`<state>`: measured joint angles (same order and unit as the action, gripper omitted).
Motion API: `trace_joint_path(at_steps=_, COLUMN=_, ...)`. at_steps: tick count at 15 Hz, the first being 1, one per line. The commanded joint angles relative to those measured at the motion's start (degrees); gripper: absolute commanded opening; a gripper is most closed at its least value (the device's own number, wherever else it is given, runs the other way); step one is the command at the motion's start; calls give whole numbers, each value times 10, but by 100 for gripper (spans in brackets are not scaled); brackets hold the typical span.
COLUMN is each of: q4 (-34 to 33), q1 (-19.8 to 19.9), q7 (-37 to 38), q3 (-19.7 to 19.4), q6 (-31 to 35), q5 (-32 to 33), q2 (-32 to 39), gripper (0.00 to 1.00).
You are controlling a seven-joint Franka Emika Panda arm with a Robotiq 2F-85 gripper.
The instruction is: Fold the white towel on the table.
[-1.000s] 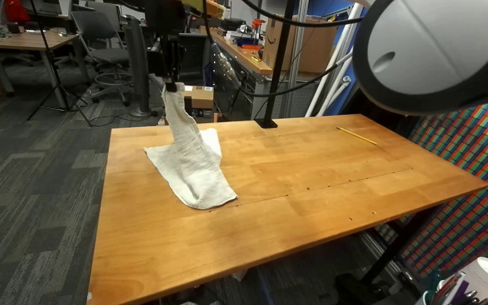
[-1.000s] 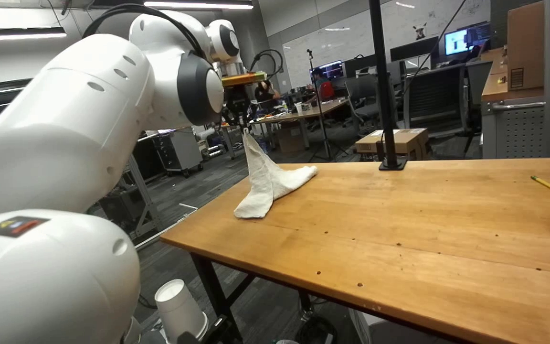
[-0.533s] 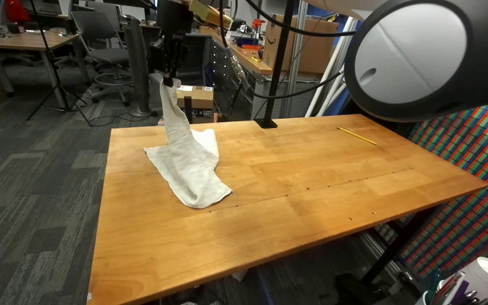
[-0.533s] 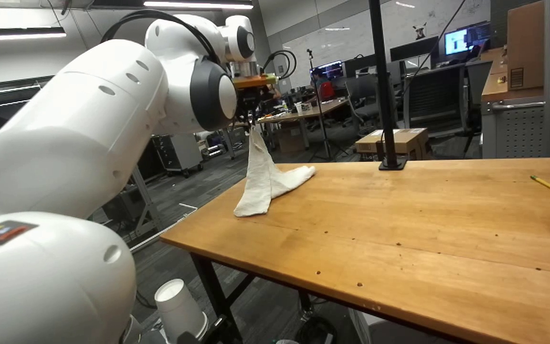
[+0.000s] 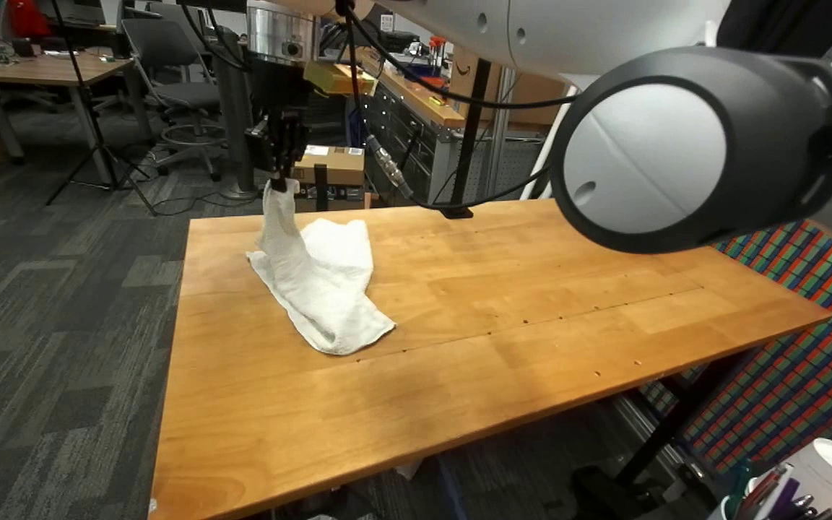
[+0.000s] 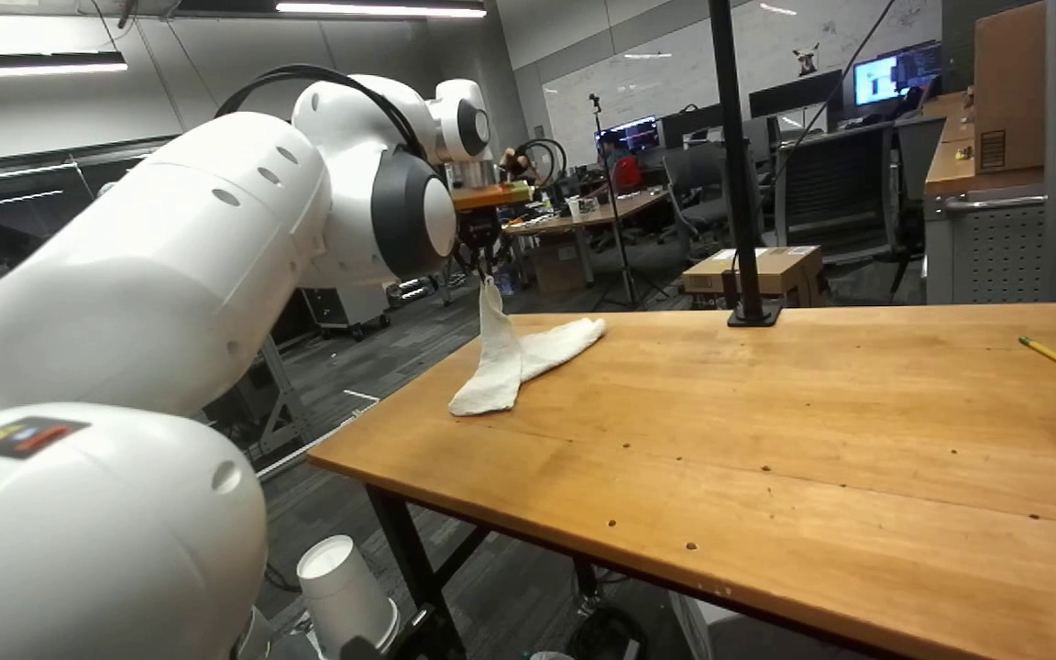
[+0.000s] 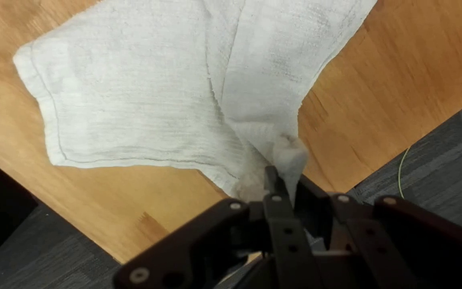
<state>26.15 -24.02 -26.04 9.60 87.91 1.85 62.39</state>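
1. The white towel [image 5: 329, 292] was spread near one end of the table [image 5: 503, 383], with one part held up in the air.
2. That raised part was grasped by the gripper [image 5: 280, 183], which was clenched upon a small bunch of it.
3. The towel was judged light, soft and limp, hardly slippery or fragile, but easily rumpled.
4. For a neater fold, a flat hold along the hemmed edge [image 7: 52, 128] was considered better than a bunched one.
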Motion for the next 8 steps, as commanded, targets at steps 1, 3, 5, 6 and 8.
trace_joint_path(at_steps=1, q4=-14, q1=-2, q7=-2, q3=-12, q6=-1, q5=7, q2=5, gripper=38)
trace_joint_path(at_steps=3, q4=-14, q1=1, q7=1, q3=-16, q6=-3, q5=7, q2=2, gripper=55)
trace_joint_path(at_steps=5, q4=3, q1=6, q7=2, q3=-20, q6=4, q5=6, q2=-11, gripper=70)
trace_joint_path(at_steps=6, q4=2, q1=9, q7=2, q3=-22, q6=4, q5=6, q2=-13, gripper=77)
trace_joint_path(at_steps=8, q4=1, q1=16, q7=3, q3=-26, q6=5, q5=6, q2=-19, gripper=93)
